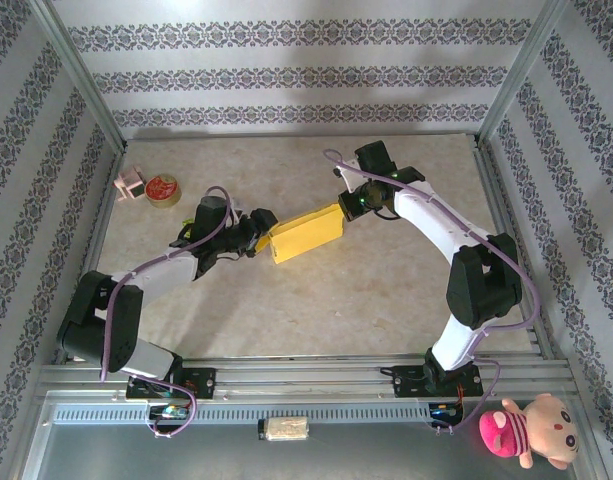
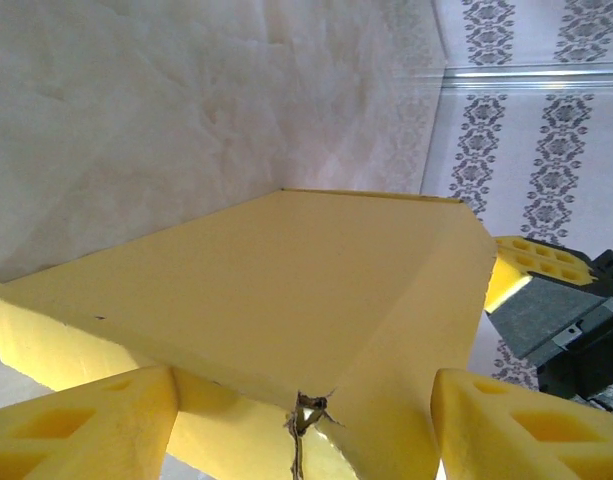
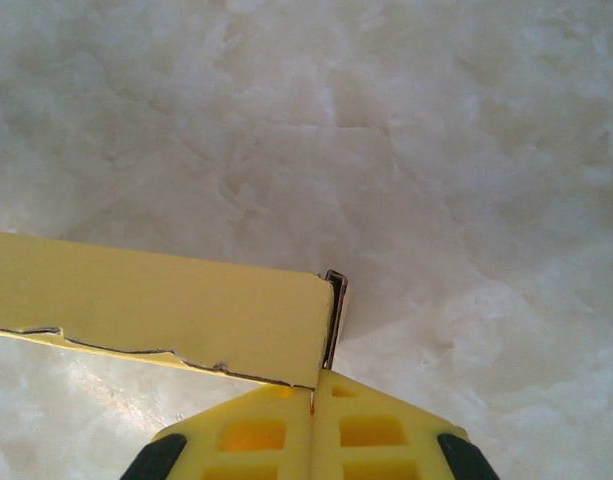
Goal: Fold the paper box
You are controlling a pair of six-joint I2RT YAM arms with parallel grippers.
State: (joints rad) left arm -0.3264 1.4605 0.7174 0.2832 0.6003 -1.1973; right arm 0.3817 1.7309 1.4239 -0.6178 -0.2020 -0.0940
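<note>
Marbled beige stone formed the worktop (image 1: 316,310), shut in by walls papered in grey floral stripes (image 1: 286,70). At far left a small pink block-like object (image 1: 132,184) sat just beside a small round red tin (image 1: 163,190), both well apart from the arms.

Next, the left tool (image 1: 263,238) stood spread at the left end of the flat rectangular yellow cardboard box (image 1: 306,233), which was held above the worktop near its middle, tilted up toward the right. In the left wrist view its yellow foam-like fingers (image 2: 76,425), moulded with square hollows, flanked that end. Whether they pressed on the card could not be told. The box face was smooth and matte, with a small ragged tear at the near corner.

At the box's right end, the right tool (image 1: 348,205) had its yellow fingers (image 3: 376,430) pressed together. A thin card edge ran down to their seam and was pinched there. A long edge there looked roughly torn.

At far right, below the frame rail, lay a pink-and-cream plush toy (image 1: 521,432).
</note>
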